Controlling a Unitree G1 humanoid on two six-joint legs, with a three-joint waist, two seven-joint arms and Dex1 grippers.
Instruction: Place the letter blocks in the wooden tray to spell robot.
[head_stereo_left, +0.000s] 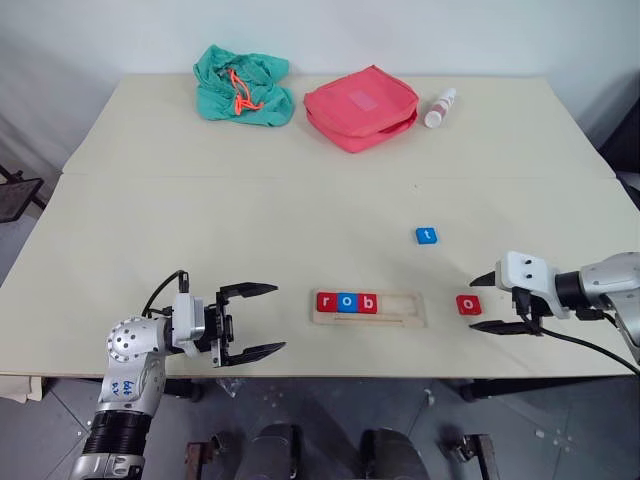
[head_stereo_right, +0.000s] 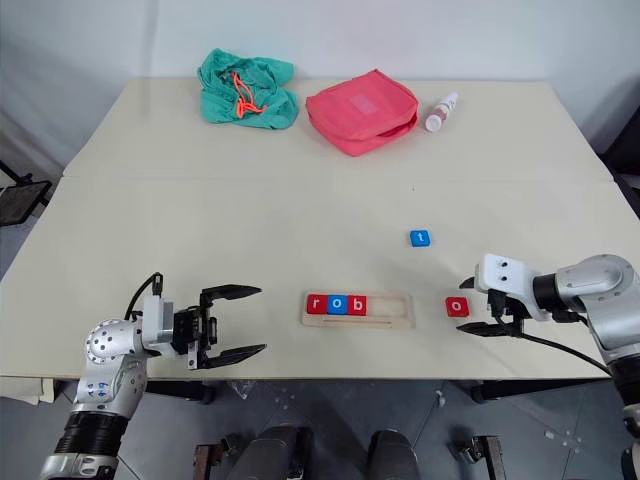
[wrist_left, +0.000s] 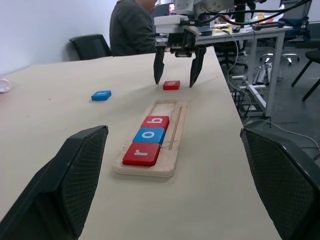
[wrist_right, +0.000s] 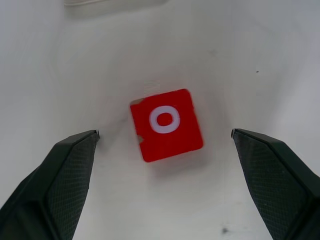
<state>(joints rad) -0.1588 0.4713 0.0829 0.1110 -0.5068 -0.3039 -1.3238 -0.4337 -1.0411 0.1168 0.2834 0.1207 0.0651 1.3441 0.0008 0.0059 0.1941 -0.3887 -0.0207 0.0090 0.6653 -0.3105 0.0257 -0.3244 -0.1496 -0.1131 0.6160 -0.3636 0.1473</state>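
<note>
Beige table (head_stereo_left: 250, 210) against white wall (head_stereo_left: 320, 35); black office chair (wrist_left: 91, 47) behind.

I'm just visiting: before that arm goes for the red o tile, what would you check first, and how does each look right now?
1. Right gripper open wide enough for the red o tile: ok, a finger on each side, neither touching.
2. Tile lying flat, letter up, on the table: ok.
3. Free slots in the wooden tray after r, o, b: ok, the right part is bare.
4. Left gripper clear of the tray: ok, open, off to the tray's left.
5. Blue t tile out of the way: ok, farther back on the table.
6. Tile square to the fingers: not ok, slightly turned.
</note>
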